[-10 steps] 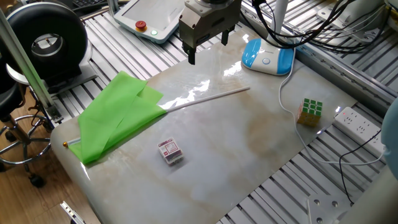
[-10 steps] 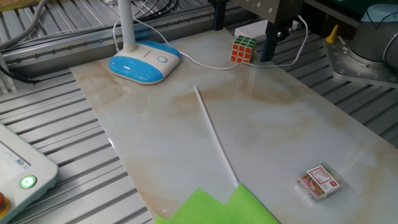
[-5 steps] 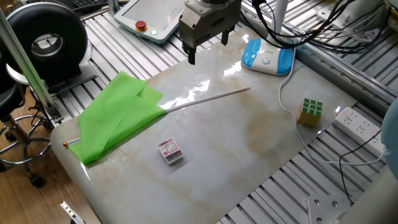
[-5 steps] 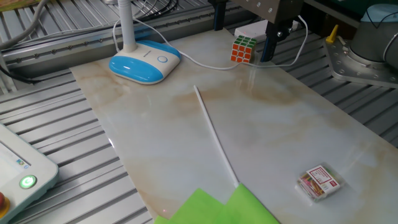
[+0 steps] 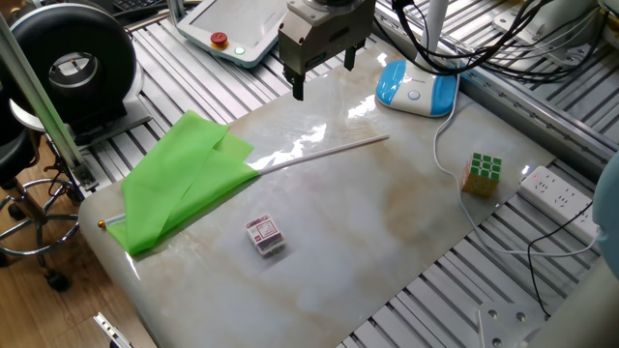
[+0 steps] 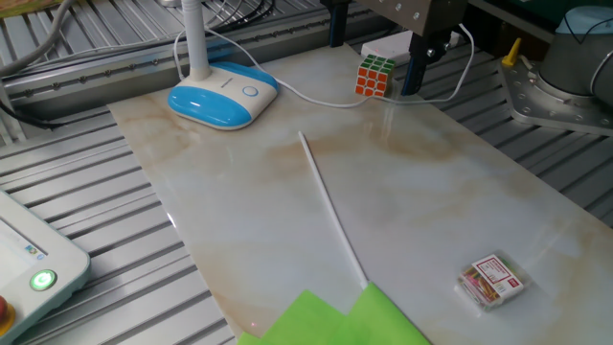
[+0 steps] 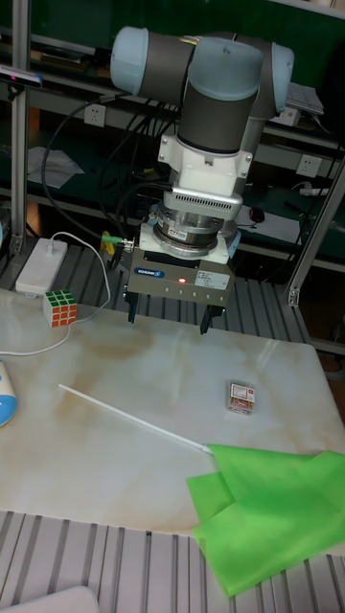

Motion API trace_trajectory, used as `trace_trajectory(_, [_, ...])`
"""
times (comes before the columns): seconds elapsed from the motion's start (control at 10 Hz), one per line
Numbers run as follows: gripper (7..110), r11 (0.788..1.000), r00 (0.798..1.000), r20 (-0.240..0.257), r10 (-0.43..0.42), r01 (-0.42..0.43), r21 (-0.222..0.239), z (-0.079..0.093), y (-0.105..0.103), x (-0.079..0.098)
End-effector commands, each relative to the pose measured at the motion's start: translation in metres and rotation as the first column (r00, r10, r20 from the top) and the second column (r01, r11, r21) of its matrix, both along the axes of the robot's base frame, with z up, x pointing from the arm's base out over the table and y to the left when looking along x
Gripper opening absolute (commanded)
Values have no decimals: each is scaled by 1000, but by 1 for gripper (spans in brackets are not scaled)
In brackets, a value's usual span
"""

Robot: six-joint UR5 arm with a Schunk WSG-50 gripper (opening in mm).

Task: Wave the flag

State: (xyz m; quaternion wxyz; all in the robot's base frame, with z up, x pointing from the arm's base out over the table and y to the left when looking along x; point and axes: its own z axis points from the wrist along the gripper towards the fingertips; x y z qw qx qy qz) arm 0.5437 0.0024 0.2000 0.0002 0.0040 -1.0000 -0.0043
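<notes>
Since nothing differs from the pictures of a second ago, the task has not got under way: the claw [image 5: 323, 72] hangs where it was above the far edge of the table [image 5: 387, 251], fingers apart and empty, well apart from the flag [image 5: 179, 179]. The flag lies flat on the table, its cloth [image 7: 273, 508] spread at one end and the bare pole [image 5: 319, 153] reaching toward the middle, free for a grip. By my reading the approach and grasp are both yet to come. The pole's run under the cloth is hidden, and the gold tip [image 5: 101, 224] shows in one fixed view only. The other fixed view cuts the cloth at its lower edge and shows little of the claw, and the tall view crops the cloth at the right.
</notes>
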Motion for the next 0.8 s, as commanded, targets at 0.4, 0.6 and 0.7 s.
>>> trace_trajectory(0.4, [7,921,936,-63,-345,351,169,3,47,1])
trace_trajectory(0.6, [7,925,940,-63,-336,342,165,3,46,0])
trace_trajectory(0.7, [7,936,950,-60,-307,313,159,2,44,-1])
